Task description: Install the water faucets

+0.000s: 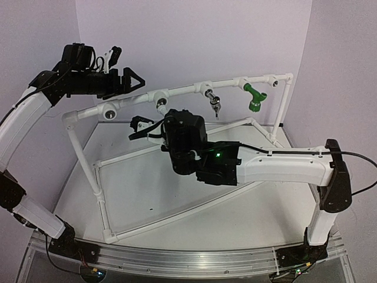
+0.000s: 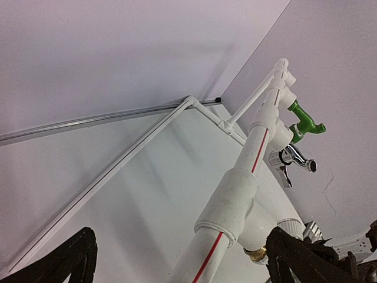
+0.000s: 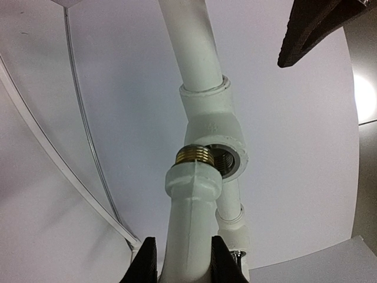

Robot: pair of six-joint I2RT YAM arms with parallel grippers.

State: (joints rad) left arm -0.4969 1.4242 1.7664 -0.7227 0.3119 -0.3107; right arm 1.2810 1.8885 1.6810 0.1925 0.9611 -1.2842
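My right gripper (image 3: 184, 244) is shut on the white water faucet (image 3: 189, 206) and holds it upright. The faucet's brass thread (image 3: 197, 155) stands at the lower left rim of a round threaded socket (image 3: 227, 159) on the white pipe frame's top rail (image 1: 179, 91), off centre from the mouth. In the top view the right gripper (image 1: 143, 125) is below that socket (image 1: 160, 105). A chrome faucet (image 1: 213, 101) and a green faucet (image 1: 254, 97) hang from the rail further right. The left gripper (image 1: 134, 82) is open, and in its wrist view the left gripper (image 2: 179, 247) has the rail between its fingers without touching it.
An empty socket (image 1: 108, 110) sits at the rail's left end. The frame's lower bars (image 1: 177, 215) lie across the white board (image 1: 147, 183). Purple walls close in behind and on both sides. A metal strip (image 1: 188, 256) runs along the near edge.
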